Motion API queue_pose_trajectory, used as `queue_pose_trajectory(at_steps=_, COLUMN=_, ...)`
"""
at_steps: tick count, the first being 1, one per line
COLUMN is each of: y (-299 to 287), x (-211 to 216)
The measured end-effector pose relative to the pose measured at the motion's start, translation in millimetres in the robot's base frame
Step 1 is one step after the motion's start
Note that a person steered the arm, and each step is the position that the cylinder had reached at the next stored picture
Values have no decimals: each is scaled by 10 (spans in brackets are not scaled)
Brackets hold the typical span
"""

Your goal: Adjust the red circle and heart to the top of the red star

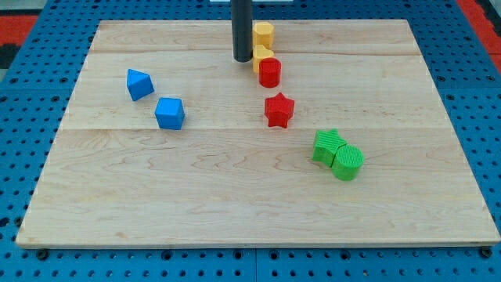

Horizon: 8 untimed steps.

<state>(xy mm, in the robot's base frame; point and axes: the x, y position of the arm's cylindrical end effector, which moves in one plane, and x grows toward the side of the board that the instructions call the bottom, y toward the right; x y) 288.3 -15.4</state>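
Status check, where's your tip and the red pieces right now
My tip at the view's top, just left of a yellow block. Red circle above red star, apart. Red heart not made out.

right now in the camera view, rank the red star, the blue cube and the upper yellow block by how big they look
1. blue cube and red star: they look about alike, so I won't split them.
2. upper yellow block: looks smallest, but it sits nearer the view's top, probably farther off, so its true size is unsure.

My tip stands left of the yellow blocks.
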Motion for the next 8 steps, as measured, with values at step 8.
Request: queue_pose_trajectory(at_steps=8, y=1481, x=764)
